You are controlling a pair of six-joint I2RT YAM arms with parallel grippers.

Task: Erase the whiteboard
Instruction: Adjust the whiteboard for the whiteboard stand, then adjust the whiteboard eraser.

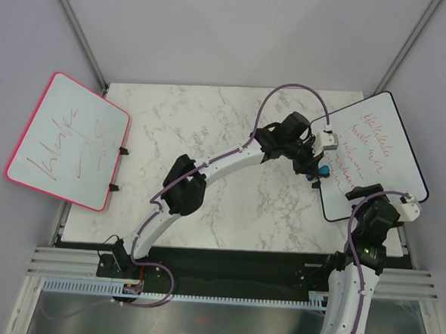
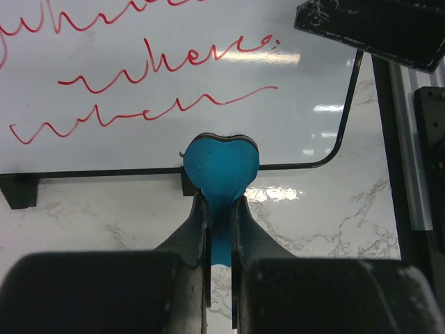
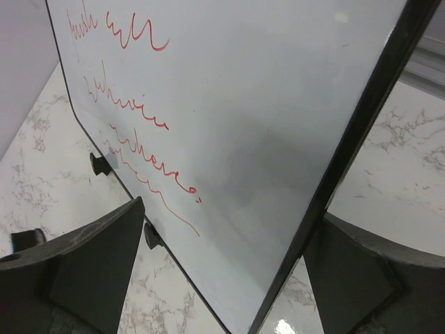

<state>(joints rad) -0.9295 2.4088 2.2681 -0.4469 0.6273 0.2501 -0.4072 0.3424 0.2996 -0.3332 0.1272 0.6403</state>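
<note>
Stretching near-to-far, the whiteboard [image 1: 371, 161] sits between spread right jaws; left jaws pinch a blue eraser [image 2: 221, 163].

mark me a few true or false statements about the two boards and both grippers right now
1. The left gripper is shut on a blue heart-shaped eraser. True.
2. The black-framed rounded whiteboard is wiped clean. False: orange-red handwriting crosses its face.
3. The pink-framed whiteboard lies at the far left, away from both grippers. True.
4. The right gripper is clamped shut. False: its fingers stand wide apart, with the black-framed board's edge between them.
</note>
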